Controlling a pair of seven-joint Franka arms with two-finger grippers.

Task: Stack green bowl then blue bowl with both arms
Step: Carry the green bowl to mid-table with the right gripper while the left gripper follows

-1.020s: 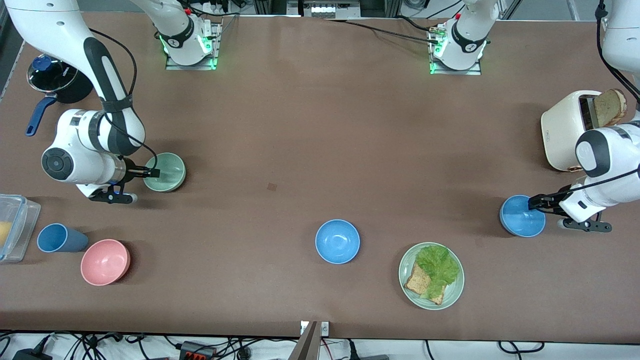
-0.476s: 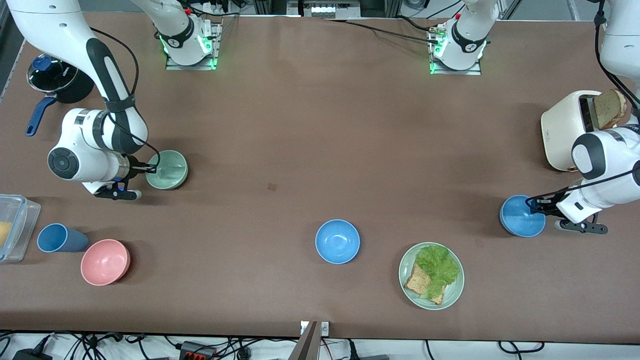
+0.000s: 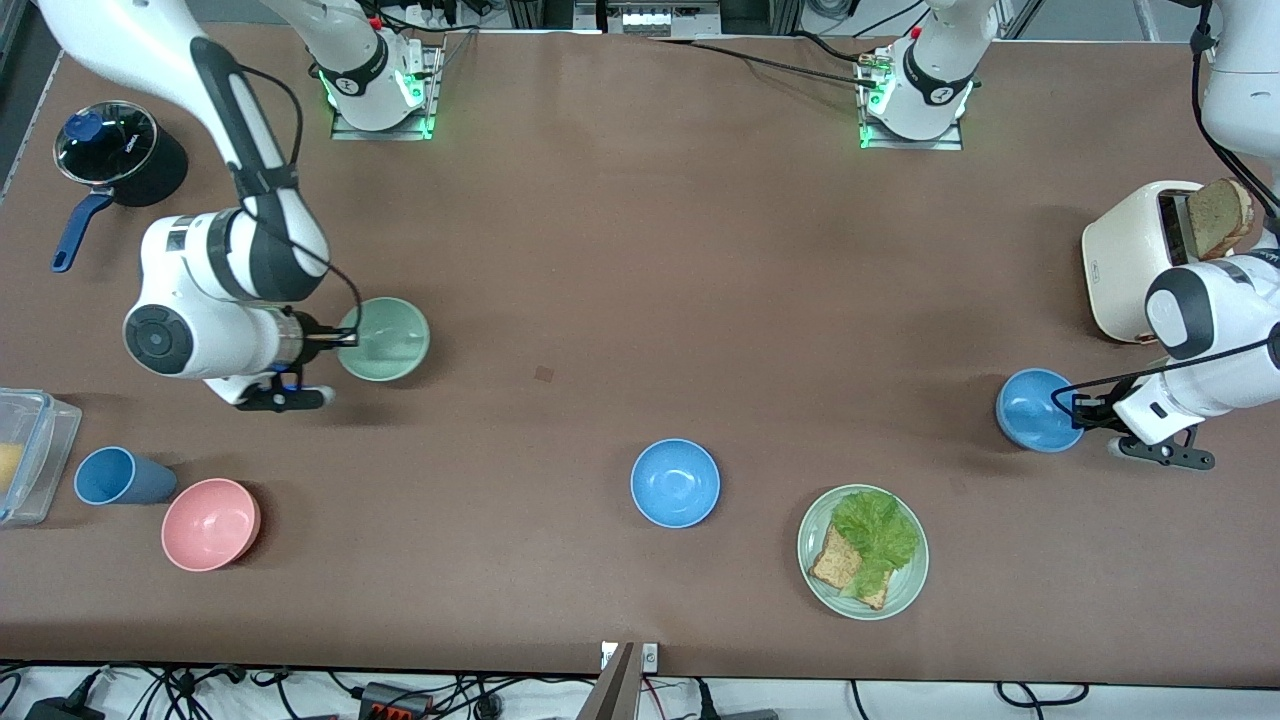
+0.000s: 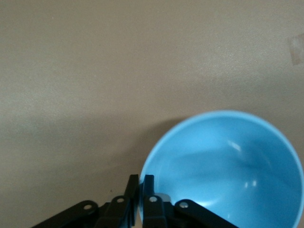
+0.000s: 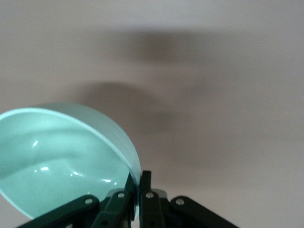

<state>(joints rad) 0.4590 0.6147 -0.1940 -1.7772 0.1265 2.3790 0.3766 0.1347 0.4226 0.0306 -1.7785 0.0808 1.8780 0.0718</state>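
My right gripper [image 3: 345,338] is shut on the rim of the green bowl [image 3: 386,339] and holds it just above the table toward the right arm's end; the bowl also shows in the right wrist view [image 5: 57,161], pinched at my right gripper [image 5: 139,183]. My left gripper [image 3: 1078,408] is closing on the rim of a blue bowl [image 3: 1035,410] that still rests on the table near the left arm's end; that bowl fills the left wrist view [image 4: 228,166] at my left gripper [image 4: 140,187]. A second blue bowl [image 3: 675,482] sits on the table mid-way, nearer the front camera.
A pale-green plate [image 3: 905,585] with bread and lettuce lies beside the middle blue bowl. A white toaster [image 3: 1125,255] holding toast stands by the left arm. A pink bowl [image 3: 210,523], a blue cup [image 3: 120,477], a clear container [image 3: 25,450] and a black pot [image 3: 120,150] are at the right arm's end.
The right gripper has lifted the green bowl and carried it toward the table's middle. The left gripper has come down and is closing on its blue bowl's rim.
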